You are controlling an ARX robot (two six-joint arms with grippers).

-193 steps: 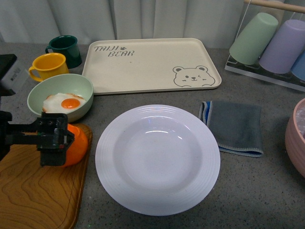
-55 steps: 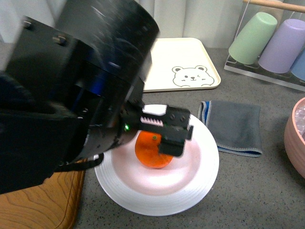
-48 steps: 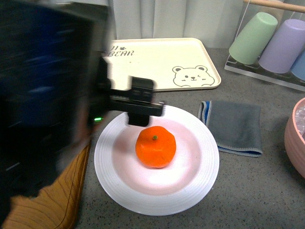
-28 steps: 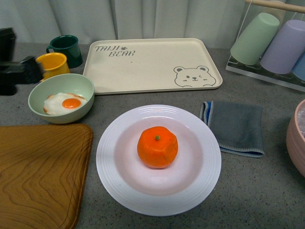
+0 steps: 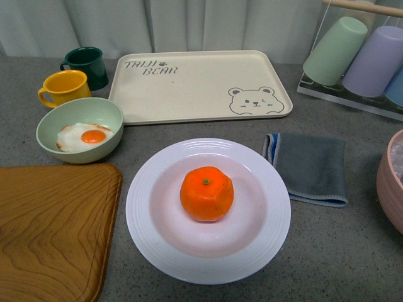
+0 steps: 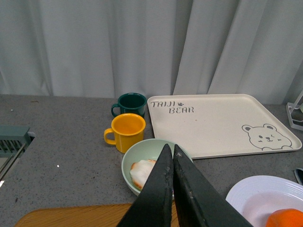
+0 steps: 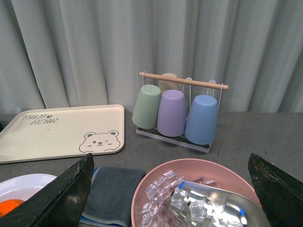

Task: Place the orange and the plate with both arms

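Fingers of my left gripper [image 6: 169,150] are pressed together, empty; those of my right gripper [image 7: 170,161] stand wide apart. Orange [image 5: 206,194] rests centred in plate [image 5: 280,214], stem up.

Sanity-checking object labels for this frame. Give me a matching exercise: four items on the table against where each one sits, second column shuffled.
Items
1. orange
2. fried egg
3. grey cloth
4. yellow mug

Places
A. in the pale green bowl
B. next to the dark green mug
C. in the middle of the white plate
D. flat on the table, right of the plate

Pairs: 1-C, 2-A, 3-D, 4-B
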